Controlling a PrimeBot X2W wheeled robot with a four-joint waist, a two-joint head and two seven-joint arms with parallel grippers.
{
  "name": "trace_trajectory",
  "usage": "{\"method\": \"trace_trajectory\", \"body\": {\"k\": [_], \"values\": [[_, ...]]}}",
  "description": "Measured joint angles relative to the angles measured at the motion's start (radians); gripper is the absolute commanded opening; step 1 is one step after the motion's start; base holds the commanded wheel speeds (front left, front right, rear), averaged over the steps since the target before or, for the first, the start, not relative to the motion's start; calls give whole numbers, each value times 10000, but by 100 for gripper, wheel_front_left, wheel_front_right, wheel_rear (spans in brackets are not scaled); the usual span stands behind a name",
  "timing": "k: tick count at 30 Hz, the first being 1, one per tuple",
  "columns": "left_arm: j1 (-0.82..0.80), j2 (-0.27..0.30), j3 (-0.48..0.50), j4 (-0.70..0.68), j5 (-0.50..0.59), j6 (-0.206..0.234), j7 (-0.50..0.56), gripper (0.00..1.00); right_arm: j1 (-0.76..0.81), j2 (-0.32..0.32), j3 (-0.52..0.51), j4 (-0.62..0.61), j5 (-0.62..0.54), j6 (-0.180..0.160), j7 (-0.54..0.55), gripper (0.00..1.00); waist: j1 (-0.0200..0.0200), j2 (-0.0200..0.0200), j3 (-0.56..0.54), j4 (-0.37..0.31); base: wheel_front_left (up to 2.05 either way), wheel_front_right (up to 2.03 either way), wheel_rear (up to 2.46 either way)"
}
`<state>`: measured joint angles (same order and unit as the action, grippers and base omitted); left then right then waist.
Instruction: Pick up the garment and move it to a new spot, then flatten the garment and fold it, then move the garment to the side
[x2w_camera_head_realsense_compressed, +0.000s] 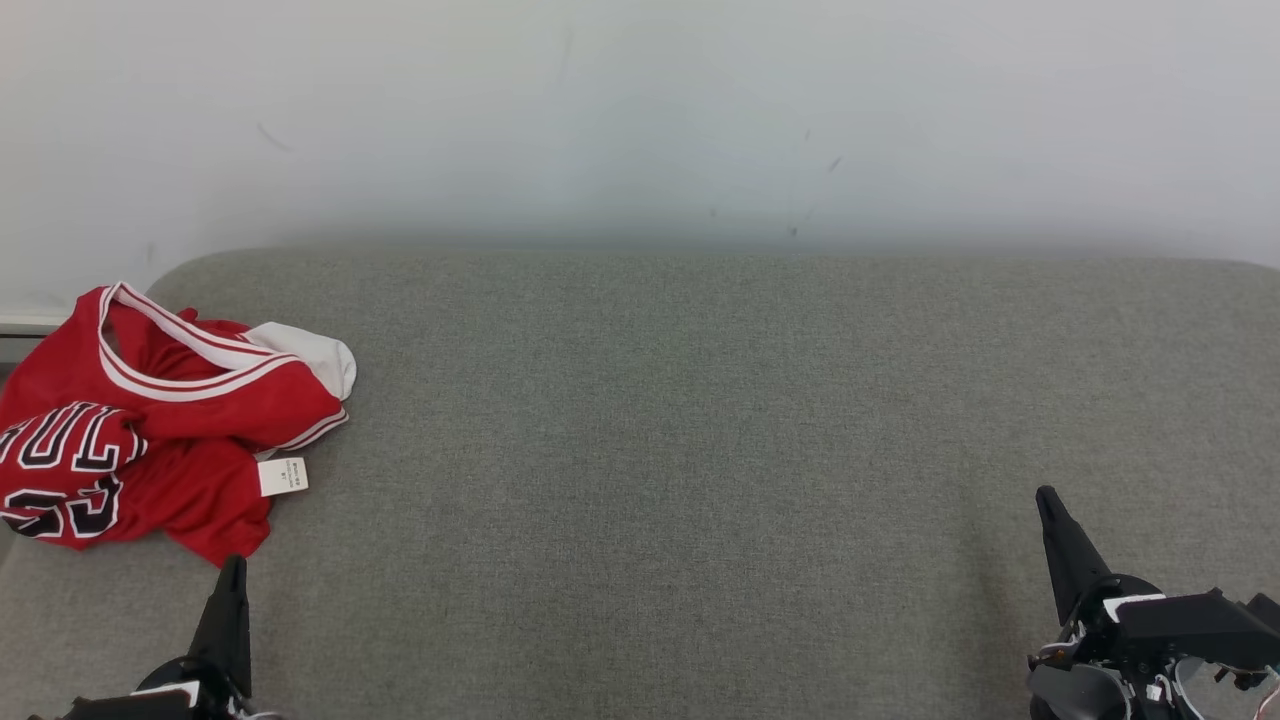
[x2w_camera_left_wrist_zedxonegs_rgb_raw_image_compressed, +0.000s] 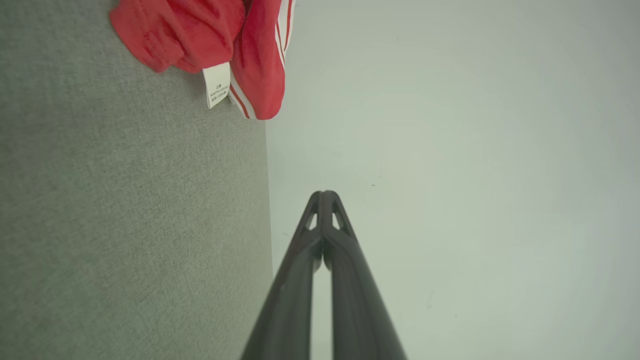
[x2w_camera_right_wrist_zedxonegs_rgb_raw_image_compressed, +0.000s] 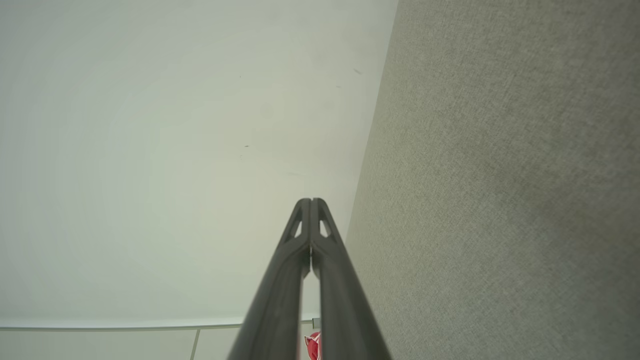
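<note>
Garment (x2w_camera_head_realsense_compressed: 190, 400), red with white trim, lies crumpled, its lettering seemingly upside-down

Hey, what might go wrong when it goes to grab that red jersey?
The red jersey lies bunched at the left edge of the grey surface, so a nudge may push it off. The left jaws are shut; unopened, they would only shove it. A pinch might catch only the white tag.

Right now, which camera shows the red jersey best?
Head view: nearly the whole crumpled jersey, left on the grey cushion. Left wrist view catches just an edge and its white tag; right wrist view, a red sliver at the bottom.
</note>
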<state>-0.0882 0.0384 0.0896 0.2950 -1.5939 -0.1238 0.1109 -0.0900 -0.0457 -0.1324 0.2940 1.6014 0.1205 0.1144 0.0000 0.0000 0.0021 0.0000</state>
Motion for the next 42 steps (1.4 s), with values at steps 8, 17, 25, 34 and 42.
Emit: {"method": "trace_trajectory", "body": {"k": [8,17,25,34,42], "values": [[0,0,0,0,0,0,2,0,0,0,0,0,0,0,0,0,0,0,0,0,0,0,0],[0,0,0,0,0,0,0,0,0,0,0,0,0,0,0,0,0,0,0,0,0,0,0],[147,-104,-46,324,4,8,-4,100,232,71,29,307,-2,-17,0,100,0,0,0,0,0,0,0],[423,-194,-203,598,8,15,-163,100,585,169,217,589,-6,-59,-167,100,0,0,-36,-3,0,0,0],[425,-182,-403,604,203,15,-426,100,582,167,458,631,-125,-63,-428,100,0,-1,-201,-20,0,0,0]]}}
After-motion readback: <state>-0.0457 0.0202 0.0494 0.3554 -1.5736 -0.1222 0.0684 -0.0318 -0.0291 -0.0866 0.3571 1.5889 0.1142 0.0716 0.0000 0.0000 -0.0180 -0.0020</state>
